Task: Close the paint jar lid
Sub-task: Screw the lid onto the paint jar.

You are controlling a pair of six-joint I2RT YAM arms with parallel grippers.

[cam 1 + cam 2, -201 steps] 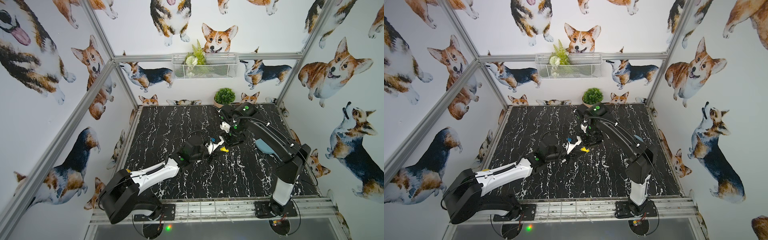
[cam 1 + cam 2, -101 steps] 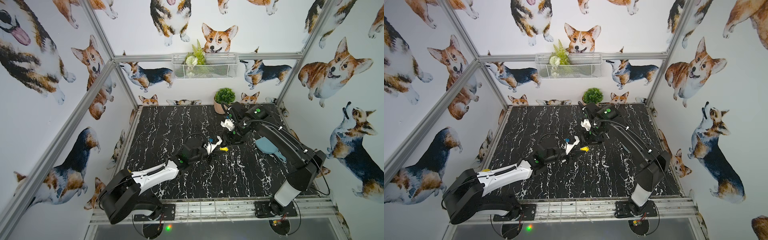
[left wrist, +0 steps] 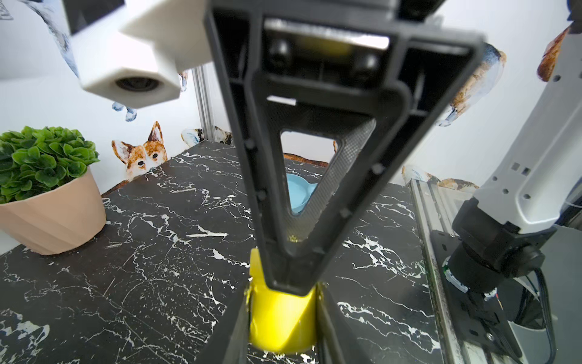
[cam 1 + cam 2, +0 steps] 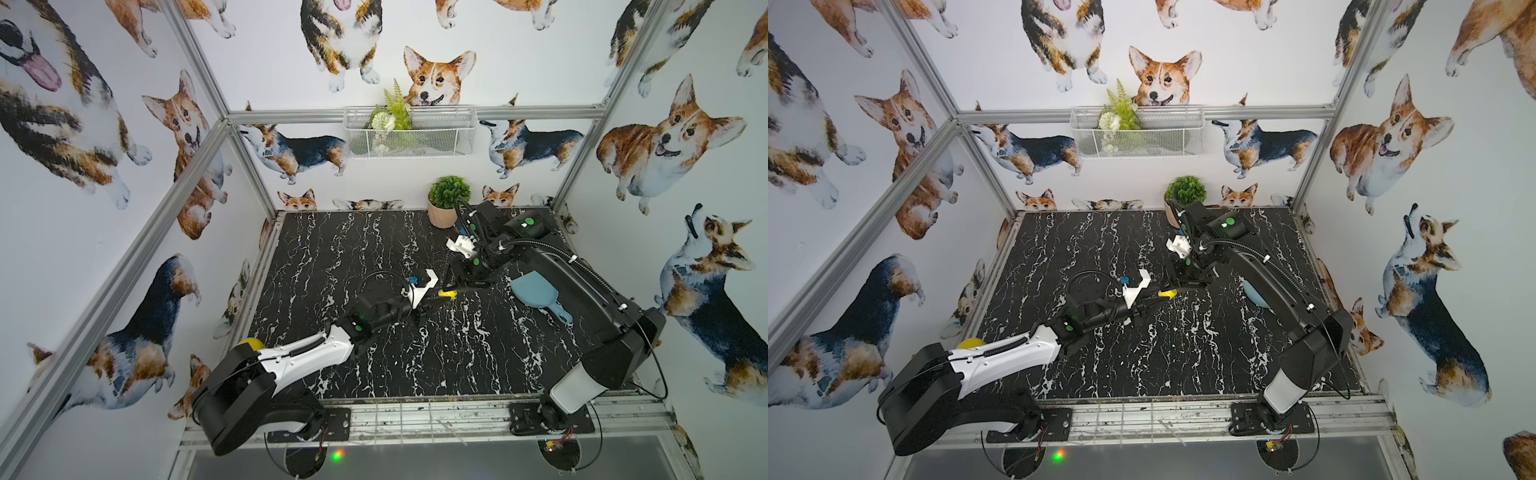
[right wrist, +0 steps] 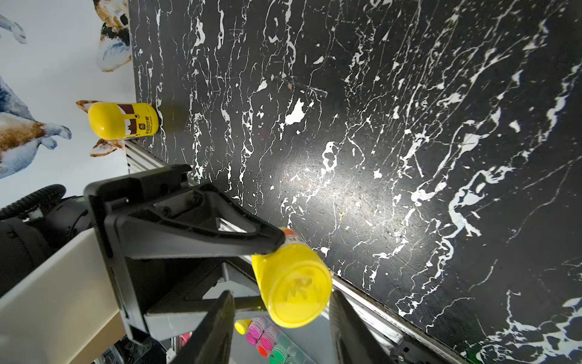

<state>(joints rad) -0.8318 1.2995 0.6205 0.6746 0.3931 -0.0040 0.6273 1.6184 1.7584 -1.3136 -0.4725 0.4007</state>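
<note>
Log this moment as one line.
left gripper: shut on paint jar | right gripper: open, jaws either side of lid | lid: on paint jar | seated fully: cannot tell

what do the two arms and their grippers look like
The left arm has a black shoulder and a white forearm; the right arm is mostly black with a white link near its base. Both carry green dots, black ribbed cables and white wrist camera mounts. The left gripper and right gripper have black, triangular open-frame fingers.
</note>
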